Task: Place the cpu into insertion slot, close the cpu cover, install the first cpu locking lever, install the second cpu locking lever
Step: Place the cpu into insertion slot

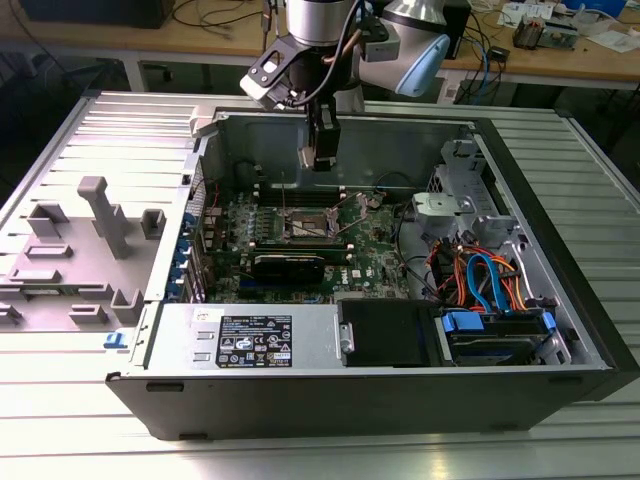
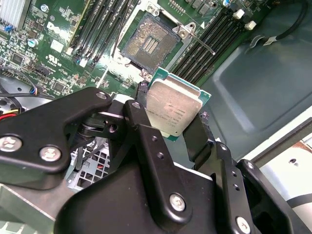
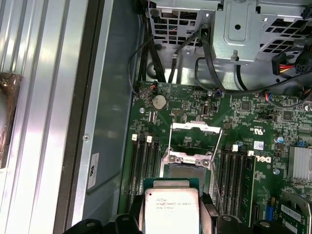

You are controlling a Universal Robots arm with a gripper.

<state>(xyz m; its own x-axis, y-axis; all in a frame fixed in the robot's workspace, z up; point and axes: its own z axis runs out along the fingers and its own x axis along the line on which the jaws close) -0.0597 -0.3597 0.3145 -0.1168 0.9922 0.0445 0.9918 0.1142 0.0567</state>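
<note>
My gripper (image 2: pixel 170 109) is shut on the cpu (image 2: pixel 173 109), a silver-topped square chip with a green edge, held by two opposite sides between black fingers (image 2: pixel 141 122). In the exterior view the gripper (image 1: pixel 320 152) hangs inside the open computer case, above the green board. The insertion slot (image 3: pixel 187 171) lies open just past the cpu (image 3: pixel 170 207), its dark centre bare (image 2: pixel 146 43). Beyond the slot, the cpu cover (image 3: pixel 195 127) is swung up and back. Two thin locking levers (image 3: pixel 168 144) stand raised beside the slot.
Long black memory slots (image 3: pixel 144 170) flank the socket on both sides. A grey drive cage (image 1: pixel 450 200) and coloured cables (image 1: pixel 485 280) fill the exterior view's right of the case. The power supply (image 1: pixel 250 338) sits at the front. Grey fixtures (image 1: pixel 100 215) stand on the table.
</note>
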